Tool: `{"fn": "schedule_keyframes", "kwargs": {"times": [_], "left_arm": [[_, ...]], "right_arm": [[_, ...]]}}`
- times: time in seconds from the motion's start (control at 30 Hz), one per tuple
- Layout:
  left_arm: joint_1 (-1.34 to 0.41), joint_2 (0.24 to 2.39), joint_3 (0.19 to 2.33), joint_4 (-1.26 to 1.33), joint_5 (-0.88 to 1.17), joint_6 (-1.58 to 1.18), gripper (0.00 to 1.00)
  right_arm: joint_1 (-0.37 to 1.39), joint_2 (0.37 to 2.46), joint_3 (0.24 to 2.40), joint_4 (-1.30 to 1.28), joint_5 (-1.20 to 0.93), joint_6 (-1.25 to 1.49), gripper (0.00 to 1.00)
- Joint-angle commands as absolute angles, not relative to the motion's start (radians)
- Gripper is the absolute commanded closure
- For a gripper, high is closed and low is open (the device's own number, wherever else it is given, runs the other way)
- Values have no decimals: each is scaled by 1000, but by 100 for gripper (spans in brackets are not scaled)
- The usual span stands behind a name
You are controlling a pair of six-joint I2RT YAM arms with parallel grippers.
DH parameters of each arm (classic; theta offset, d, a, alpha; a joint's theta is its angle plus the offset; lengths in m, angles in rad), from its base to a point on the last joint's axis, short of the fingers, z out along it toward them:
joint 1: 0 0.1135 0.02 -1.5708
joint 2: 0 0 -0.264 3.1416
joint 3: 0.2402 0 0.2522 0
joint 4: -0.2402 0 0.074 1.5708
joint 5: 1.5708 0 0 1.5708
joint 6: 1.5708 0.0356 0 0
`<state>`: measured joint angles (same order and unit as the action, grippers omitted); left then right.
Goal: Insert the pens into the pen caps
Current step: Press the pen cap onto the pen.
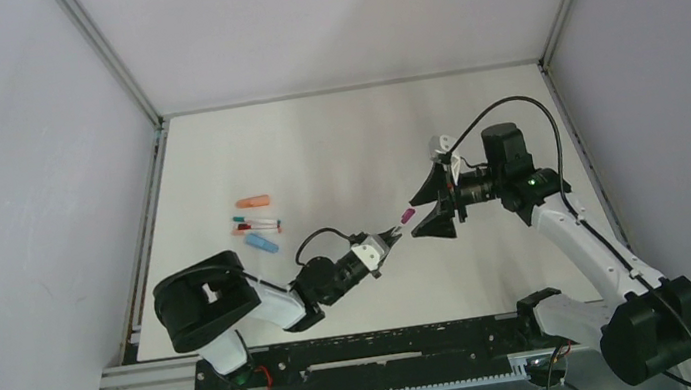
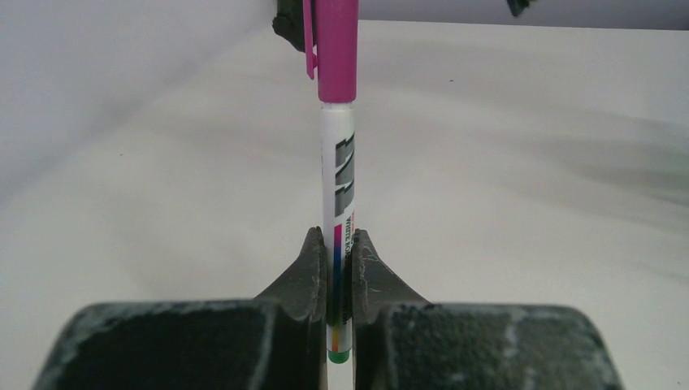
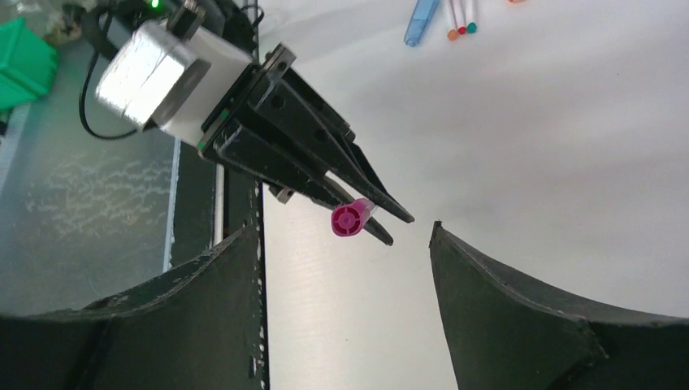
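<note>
Two arms meet over the middle of the table [image 1: 335,146] in the top view. The left gripper [image 1: 390,240] holds out a magenta cap [image 1: 408,215] toward the right gripper [image 1: 432,206]. Well apart at the left lie an orange cap [image 1: 253,203], some loose pens [image 1: 260,224] and a light blue cap [image 1: 263,243].

From the left wrist, the jaws are clamped on a white pen [image 2: 338,179], with the magenta cap seated on its far end.

From the right wrist, the right fingers stand wide apart. The capped end sits in the gap and touches neither.
</note>
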<state>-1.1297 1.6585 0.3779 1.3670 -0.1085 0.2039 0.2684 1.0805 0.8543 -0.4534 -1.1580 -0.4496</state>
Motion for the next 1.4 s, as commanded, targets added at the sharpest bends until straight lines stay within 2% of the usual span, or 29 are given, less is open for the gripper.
{"fn": "schedule_keyframes", "kwargs": {"times": [0.0,0.13,0.47,0.67,0.73,0.87,1.03,1.37], "left_arm": [[-1152,1660,389,1408,-229,249,100],[-1158,1667,396,1408,-234,253,100],[-1163,1680,407,1405,-232,252,100],[-1163,1681,409,1405,-232,250,100],[-1163,1682,410,1404,-233,249,100],[-1163,1678,408,1404,-237,244,100],[-1163,1670,409,1408,-254,207,100],[-1085,1613,400,1452,-132,66,100]], "right_arm": [[275,1072,843,-292,-1117,-233,15],[279,1070,831,-240,-1073,-164,17],[306,1083,820,-200,-1048,-115,33],[314,1088,819,-199,-1030,-118,46],[317,1091,819,-200,-1022,-121,53],[325,1094,819,-202,-996,-131,77],[342,1107,819,-214,-978,-138,95],[438,1273,813,-214,-1057,-118,100]]}}
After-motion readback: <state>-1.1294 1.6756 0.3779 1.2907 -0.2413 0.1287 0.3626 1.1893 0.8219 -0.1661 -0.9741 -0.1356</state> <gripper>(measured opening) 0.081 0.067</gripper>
